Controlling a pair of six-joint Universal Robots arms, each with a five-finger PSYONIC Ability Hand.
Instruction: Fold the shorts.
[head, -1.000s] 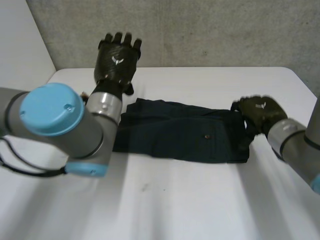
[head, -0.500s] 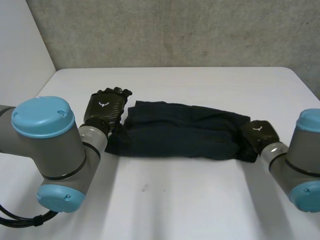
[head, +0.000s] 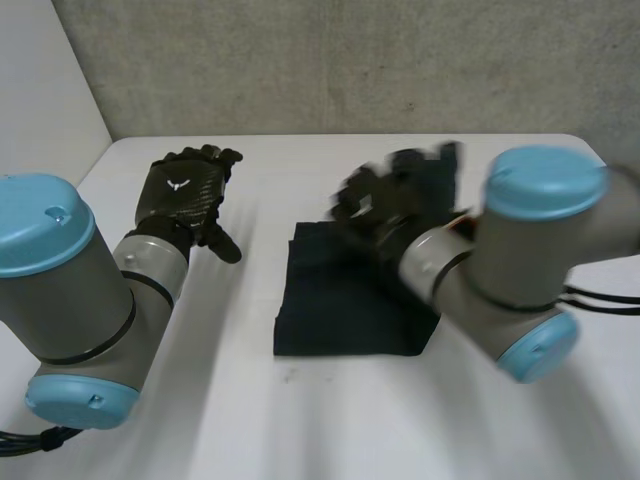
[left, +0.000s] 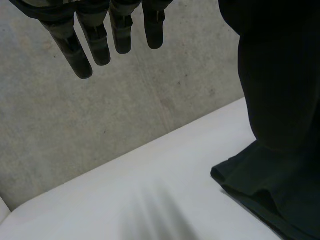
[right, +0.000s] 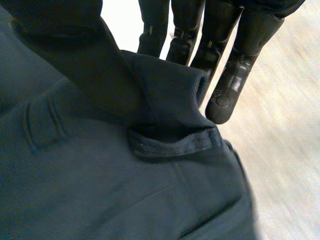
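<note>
The dark navy shorts (head: 340, 300) lie in the middle of the white table (head: 300, 430), doubled over into a short block. My right hand (head: 375, 205) is above their far side, shut on one end of the cloth, which hangs from it. In the right wrist view the waistband with a belt loop (right: 170, 142) is pinched between the thumb and the fingers (right: 230, 85). My left hand (head: 185, 195) hovers to the left of the shorts, open and apart from them. Its straight fingers (left: 100, 40) hold nothing, and the shorts (left: 280, 125) show beside them.
A grey concrete wall (head: 400, 60) runs along the table's far edge. My right arm's elbow (head: 530, 270) hangs over the bare table to the right of the shorts. White tabletop lies bare in front and at the far left (left: 125, 200).
My right hand has closed on the right end of the shorts and carried it up and leftward over the rest. My left hand has drawn away from the left edge.
</note>
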